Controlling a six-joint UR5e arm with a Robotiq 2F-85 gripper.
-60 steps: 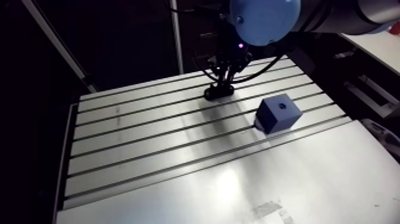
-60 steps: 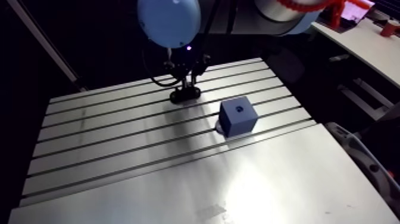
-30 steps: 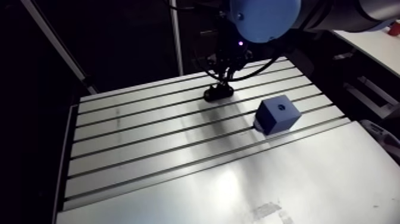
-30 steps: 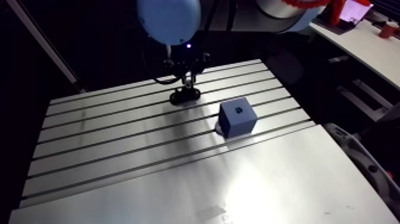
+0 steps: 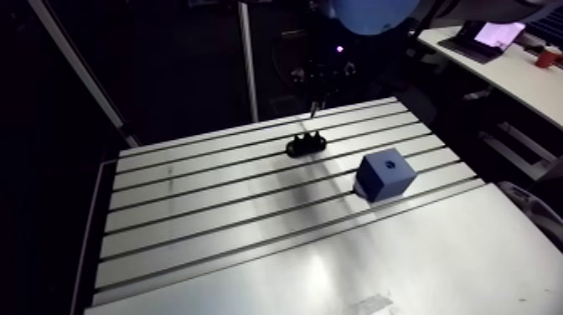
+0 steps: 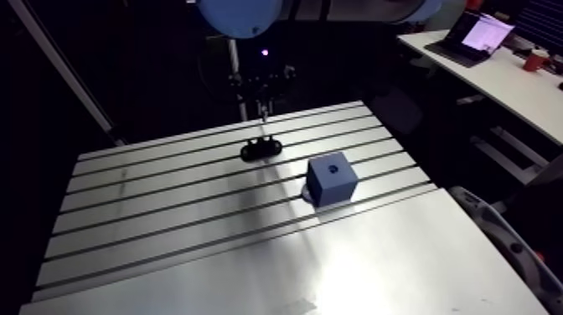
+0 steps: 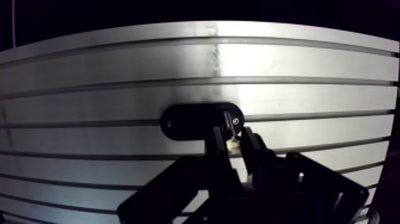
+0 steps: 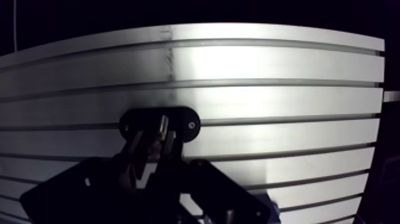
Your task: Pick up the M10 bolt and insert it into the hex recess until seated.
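Observation:
In the wrist view my gripper (image 7: 230, 142) is shut on the M10 bolt (image 7: 228, 127), a slim metal shank standing out past the fingertips. Right under it lies a black oval holder (image 7: 186, 121) on the slotted table (image 7: 297, 65). In the arm view the gripper (image 5: 315, 102) hangs above that holder (image 5: 305, 144), clear of it, with the bolt (image 6: 264, 112) pointing down. A blue cube (image 5: 385, 176) stands to the holder's right. It has a small dark hex recess (image 5: 391, 163) in its top face.
The aluminium table (image 5: 251, 226) has long slots running across it and a smooth plate at the front. Its far edge lies just behind the holder. A slanted pole (image 5: 249, 59) rises behind the table.
The gripper has risen off the black holder, where it stood low before, and the bolt has come up with it. The arm view has shifted with the arm.

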